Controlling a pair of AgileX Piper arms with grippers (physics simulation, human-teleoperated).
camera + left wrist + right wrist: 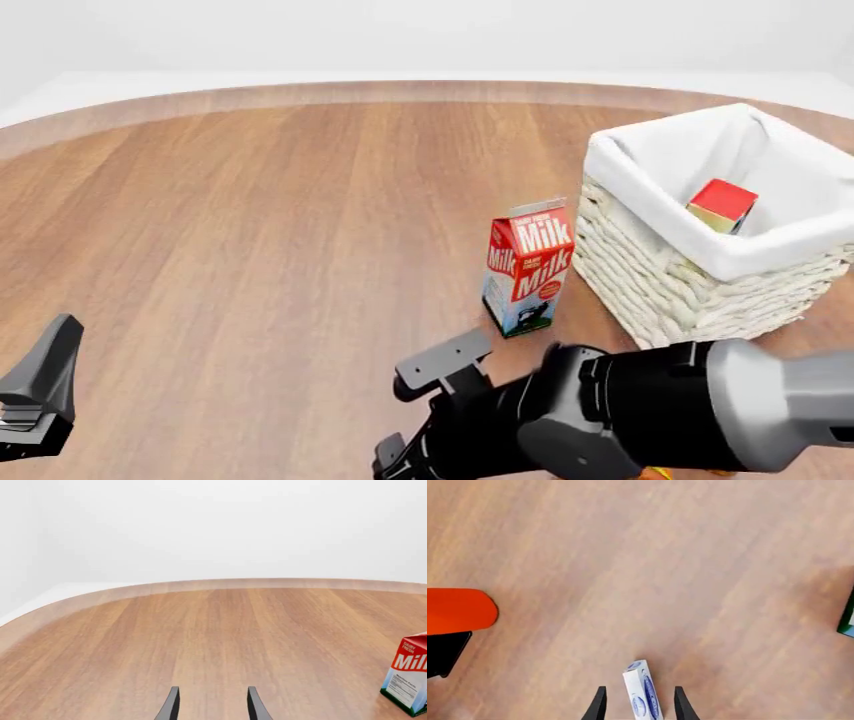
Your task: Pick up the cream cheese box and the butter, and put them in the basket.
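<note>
Between the spread fingers of the right gripper (637, 705), the cream cheese box (642, 690) stood edge-up on the surface (660, 570); squeezing its broad faces squarely seemed advisable. Left gripper (212, 704) was open, empty.

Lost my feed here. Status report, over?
Right gripper open, straddling the cream cheese box. Left gripper open, holding nothing. Butter in basket. Milk carton beside the basket.
</note>
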